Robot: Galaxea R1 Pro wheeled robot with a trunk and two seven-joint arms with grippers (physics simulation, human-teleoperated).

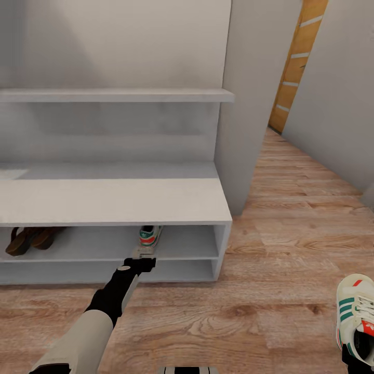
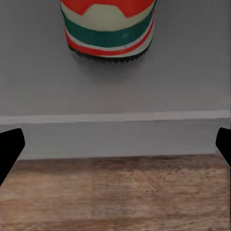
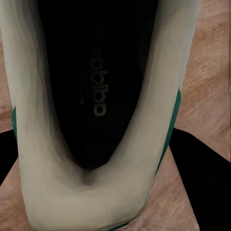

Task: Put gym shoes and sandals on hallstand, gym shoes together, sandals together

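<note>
Left gripper [image 2: 115, 144] hangs spread wide and empty just outside the hallstand [image 1: 114, 200], its black fingertips [image 2: 9, 147] well apart over the smooth matte grey shelf edge, facing the rubber-soled heel of one gym shoe [image 1: 148, 236] in the upper slot. Brown leather sandals [image 1: 28, 240] lie in that slot's far left end. Right gripper [image 3: 113, 192] has its dark fingers on either side of the second gym shoe [image 1: 356, 317], above the wood-grain corridor floor [image 1: 291, 270].
</note>
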